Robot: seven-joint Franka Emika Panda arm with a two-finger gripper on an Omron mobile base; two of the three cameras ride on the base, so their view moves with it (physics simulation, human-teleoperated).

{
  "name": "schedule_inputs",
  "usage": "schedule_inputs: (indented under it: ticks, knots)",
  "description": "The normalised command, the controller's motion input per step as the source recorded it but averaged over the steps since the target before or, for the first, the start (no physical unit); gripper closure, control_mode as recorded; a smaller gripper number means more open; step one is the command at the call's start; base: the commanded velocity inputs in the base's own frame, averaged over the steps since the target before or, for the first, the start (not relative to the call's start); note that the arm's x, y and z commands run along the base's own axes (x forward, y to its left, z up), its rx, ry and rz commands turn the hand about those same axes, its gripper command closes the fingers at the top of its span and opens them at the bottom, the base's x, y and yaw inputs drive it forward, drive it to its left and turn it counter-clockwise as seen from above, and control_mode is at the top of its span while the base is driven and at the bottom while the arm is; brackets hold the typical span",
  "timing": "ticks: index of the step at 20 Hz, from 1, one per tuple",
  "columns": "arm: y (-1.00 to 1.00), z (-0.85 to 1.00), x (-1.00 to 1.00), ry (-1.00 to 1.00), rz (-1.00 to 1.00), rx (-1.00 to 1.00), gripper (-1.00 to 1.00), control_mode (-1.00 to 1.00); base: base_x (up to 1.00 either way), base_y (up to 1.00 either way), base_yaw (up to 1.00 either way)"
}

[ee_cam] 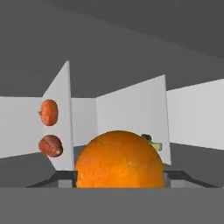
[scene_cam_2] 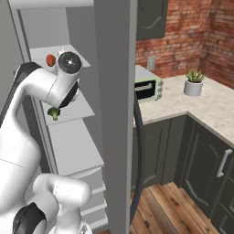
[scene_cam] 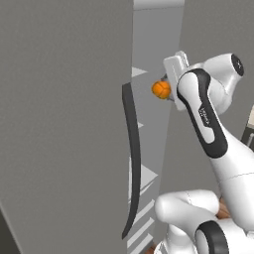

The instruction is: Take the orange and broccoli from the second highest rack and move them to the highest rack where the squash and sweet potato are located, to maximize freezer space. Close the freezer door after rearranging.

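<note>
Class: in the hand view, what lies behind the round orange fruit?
Behind the round orange fruit, between the claw fingertips, a green broccoli peeks out at its upper right; most of the broccoli is covered. Grey freezer wall panels stand further back.

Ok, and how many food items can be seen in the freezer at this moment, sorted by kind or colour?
orange: 1
broccoli: 1
orange-red oblong vegetable: 1
brown-red vegetable: 1
Total: 4
</note>
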Motion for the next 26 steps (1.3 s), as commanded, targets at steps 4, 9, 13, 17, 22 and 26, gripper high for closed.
schedule_inputs:
  ticks: [4, 9, 13, 17, 22, 26]
  knots:
    - [-0.19, 0.55, 0.18, 0.01, -0.04, 0.07, 1.0, -1.0, 0.0, 0.0, 0.0]
    - [-0.12, 0.36, 0.32, 0.0, 0.0, 0.12, 1.0, -1.0, 0.0, 0.0, 0.0]
    - [-0.01, 0.12, 0.44, 0.0, 0.0, 0.12, 1.0, -1.0, 0.0, 0.0, 0.0]
    - [0.0, 0.01, 0.48, 0.0, 0.0, 0.01, 1.0, -1.0, 0.0, 0.0, 0.0]
    - [0.05, 0.0, 0.5, 0.04, 0.0, 0.0, 1.0, -1.0, 0.0, 0.0, 0.0]
    - [0.12, 0.0, 0.48, 0.01, 0.0, 0.0, 1.0, -1.0, 0.0, 0.0, 0.0]
